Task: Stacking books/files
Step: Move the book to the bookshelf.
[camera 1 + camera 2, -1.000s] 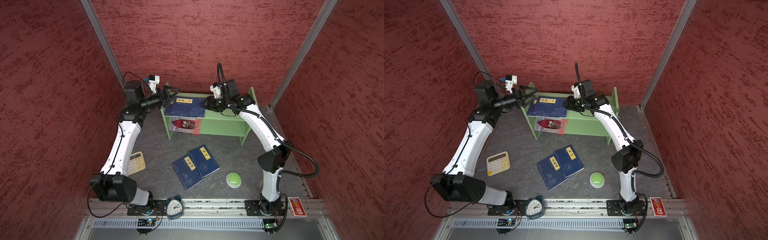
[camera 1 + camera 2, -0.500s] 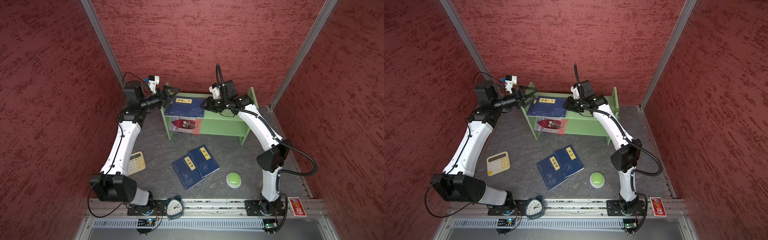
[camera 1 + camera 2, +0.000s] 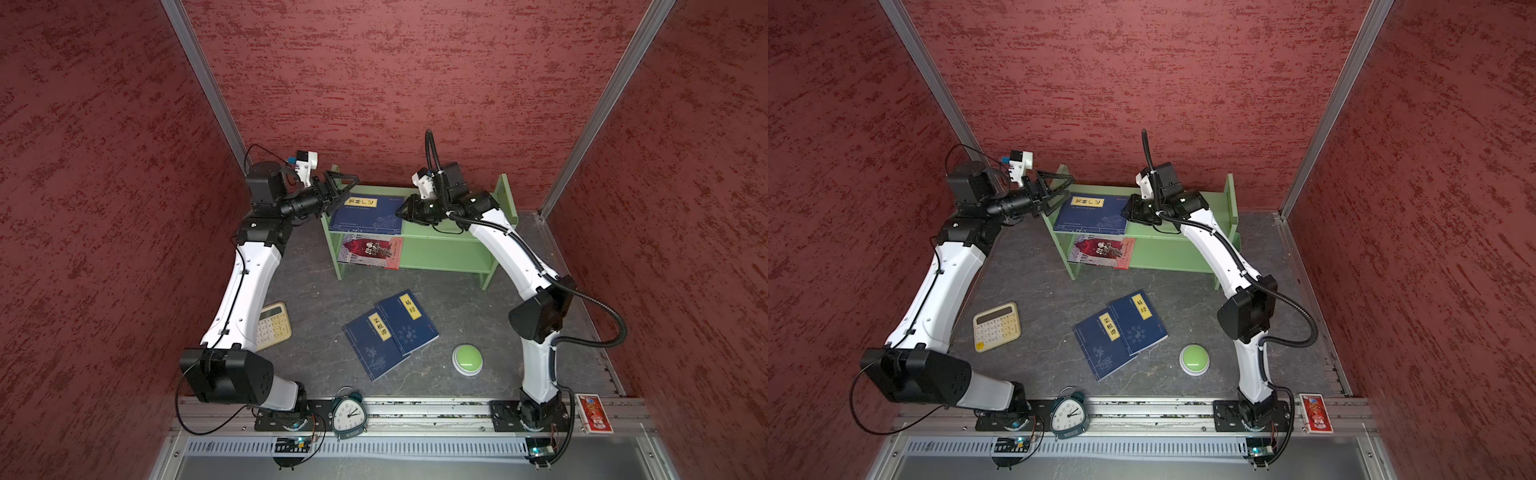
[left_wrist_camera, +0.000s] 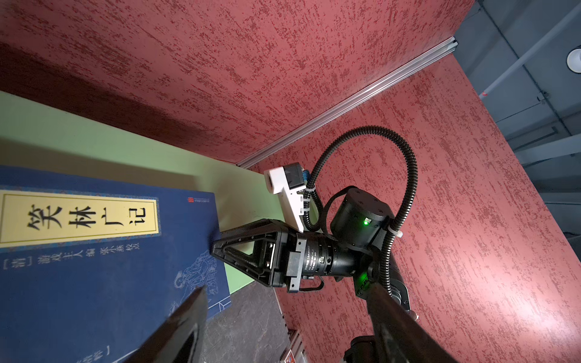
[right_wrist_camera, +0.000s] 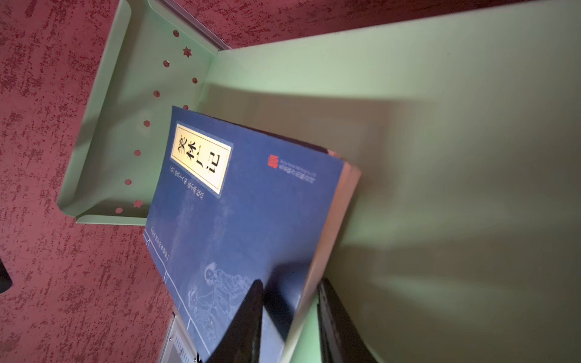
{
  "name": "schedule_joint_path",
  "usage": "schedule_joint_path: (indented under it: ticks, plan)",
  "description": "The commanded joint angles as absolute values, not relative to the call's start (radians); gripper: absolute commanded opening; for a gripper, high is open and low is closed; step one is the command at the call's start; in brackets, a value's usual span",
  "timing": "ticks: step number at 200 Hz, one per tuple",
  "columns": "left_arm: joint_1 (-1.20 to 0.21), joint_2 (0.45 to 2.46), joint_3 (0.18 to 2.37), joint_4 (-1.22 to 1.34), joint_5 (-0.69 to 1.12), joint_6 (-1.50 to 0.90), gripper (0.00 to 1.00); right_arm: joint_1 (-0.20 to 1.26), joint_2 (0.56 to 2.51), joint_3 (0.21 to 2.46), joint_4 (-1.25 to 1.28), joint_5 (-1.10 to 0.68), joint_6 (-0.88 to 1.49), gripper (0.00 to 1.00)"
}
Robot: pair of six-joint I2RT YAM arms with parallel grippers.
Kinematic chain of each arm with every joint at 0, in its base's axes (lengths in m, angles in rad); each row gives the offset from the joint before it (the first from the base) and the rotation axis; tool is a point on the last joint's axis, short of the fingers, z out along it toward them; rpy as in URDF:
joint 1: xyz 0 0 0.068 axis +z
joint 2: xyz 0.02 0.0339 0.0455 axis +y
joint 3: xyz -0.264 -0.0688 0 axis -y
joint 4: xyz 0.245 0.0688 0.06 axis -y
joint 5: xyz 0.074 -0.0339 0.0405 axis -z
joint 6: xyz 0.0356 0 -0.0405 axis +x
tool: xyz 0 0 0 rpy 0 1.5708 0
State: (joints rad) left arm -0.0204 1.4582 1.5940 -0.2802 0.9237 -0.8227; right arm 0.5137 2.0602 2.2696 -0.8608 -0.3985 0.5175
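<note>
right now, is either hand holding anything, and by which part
The right hand straddles the top-shelf navy book at its page edge; whether the grip is firm cannot be told. The left hand is open and empty.

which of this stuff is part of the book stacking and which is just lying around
Part of the job:
- navy book on the top shelf
- red-and-white book on the lower shelf
- navy book nearer the clock
- navy book overlapping it
- green shelf, where books sit

Just lying about:
- cream calculator
- alarm clock
- green push button
- red packet
</note>
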Motion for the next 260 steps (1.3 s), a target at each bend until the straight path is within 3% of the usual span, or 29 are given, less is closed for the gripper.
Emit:
schedule_joint_path:
  ticks: [1,54,87,144,218,260]
  plan:
    - [-0.011,1.431,1.58,-0.254,0.942,-0.822,0.8,0.522,2.078,2.312,-0.836,-0.407,0.525,0.3]
    - [-0.01,1.415,1.555,-0.272,0.946,-0.785,0.81,0.529,2.077,2.319,-0.827,-0.412,0.534,0.32]
    - [-0.005,1.379,1.567,-0.411,0.94,-0.577,0.82,0.531,2.034,2.311,-0.821,-0.365,0.534,0.38]
    - [0.004,1.331,1.553,-0.618,0.953,-0.305,0.83,0.532,1.917,2.184,-0.768,-0.353,0.543,0.38]
    - [-0.02,1.314,1.422,-0.594,0.971,-0.389,0.83,0.532,1.859,2.022,-0.684,-0.4,0.557,0.35]
    - [-0.084,1.32,1.406,-0.609,0.866,-0.394,0.83,0.532,1.863,1.997,-0.653,-0.427,0.563,0.34]
